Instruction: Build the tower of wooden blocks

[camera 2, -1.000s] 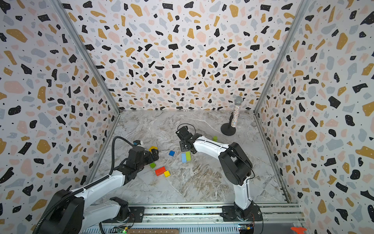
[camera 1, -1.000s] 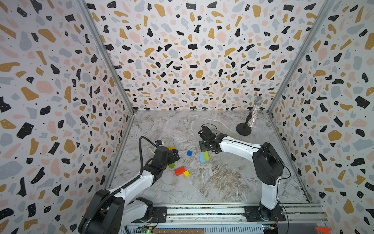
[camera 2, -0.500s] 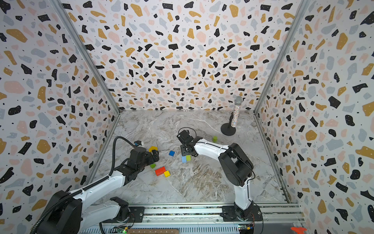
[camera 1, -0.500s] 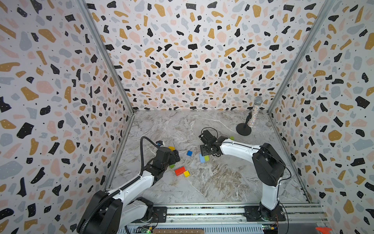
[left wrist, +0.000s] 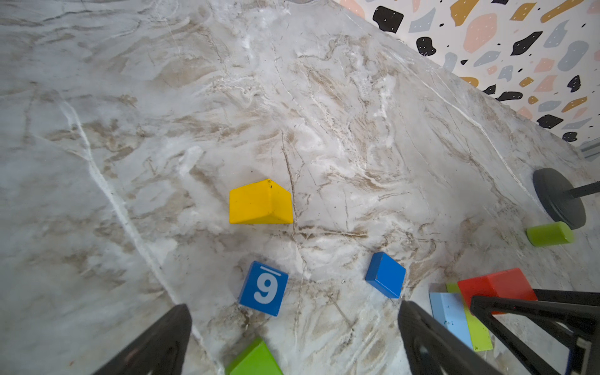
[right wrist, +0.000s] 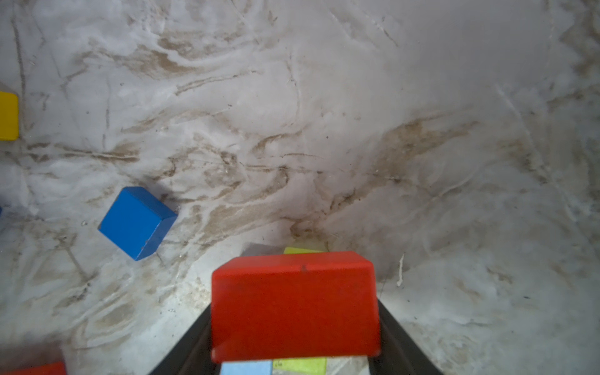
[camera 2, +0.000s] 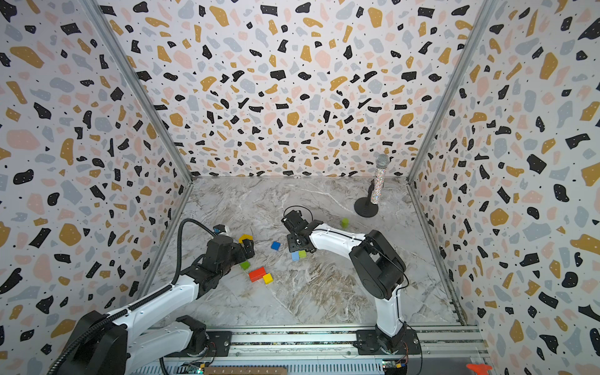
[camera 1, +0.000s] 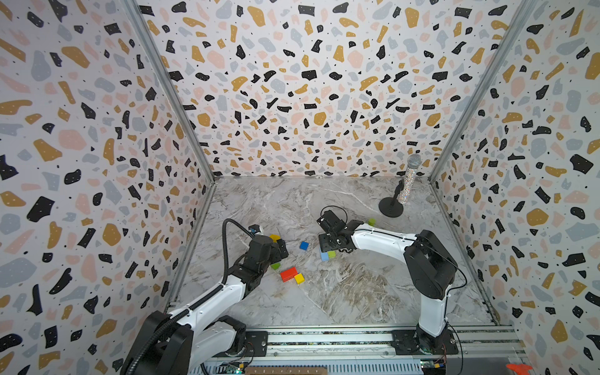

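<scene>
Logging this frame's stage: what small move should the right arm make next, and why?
Probably ease straight down until the block seats. The right gripper is shut on the red block, directly over the light blue block and light green block lying side by side; whether it touches them is unclear.

In the right wrist view the red brick (right wrist: 293,305) hides most of the light blue brick (right wrist: 246,368) and green brick (right wrist: 300,365) beneath it, and part of the fingers (right wrist: 401,341) gripping it. A yellow block (right wrist: 8,116) and a second red block (right wrist: 35,369) are cut by the picture's edge. In both top views the right tool (camera 1: 328,246) hides that brick. In the left wrist view a green block (left wrist: 255,358) is cropped, the microphone stand (left wrist: 558,198) runs off the edge, and the fingers (left wrist: 156,344) of the left tool (left wrist: 293,308) are blurred.
</scene>
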`<state>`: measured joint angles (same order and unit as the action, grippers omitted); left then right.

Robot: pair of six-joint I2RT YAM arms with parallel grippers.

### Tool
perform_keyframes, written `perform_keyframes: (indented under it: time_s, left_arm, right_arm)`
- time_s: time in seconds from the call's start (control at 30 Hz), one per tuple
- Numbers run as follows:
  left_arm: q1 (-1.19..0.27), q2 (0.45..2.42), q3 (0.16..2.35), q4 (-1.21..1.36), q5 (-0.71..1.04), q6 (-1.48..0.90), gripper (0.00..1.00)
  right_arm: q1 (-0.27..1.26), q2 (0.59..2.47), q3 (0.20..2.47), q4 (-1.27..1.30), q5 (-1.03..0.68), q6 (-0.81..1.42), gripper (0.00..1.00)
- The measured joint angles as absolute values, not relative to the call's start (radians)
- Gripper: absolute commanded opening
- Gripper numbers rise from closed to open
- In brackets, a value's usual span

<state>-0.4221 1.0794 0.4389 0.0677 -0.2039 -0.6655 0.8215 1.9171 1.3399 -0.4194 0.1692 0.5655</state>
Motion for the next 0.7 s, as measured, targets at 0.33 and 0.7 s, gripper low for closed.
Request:
perform_keyframes:
  time_s: [0.33, 0.7]
  left_arm:
    - [-0.422, 1.062, 0.427, 0.067, -0.204, -0.666, 1.00]
    - [-0.422, 1.062, 0.422, 0.067, -0.204, -0.666, 1.00]
  right_arm:
    - [0.840, 1.939, 1.346, -0.444, 0.169, 0.575, 0.39]
    - [0.849, 1.939, 1.347, -0.447, 0.170, 0.590, 0.42]
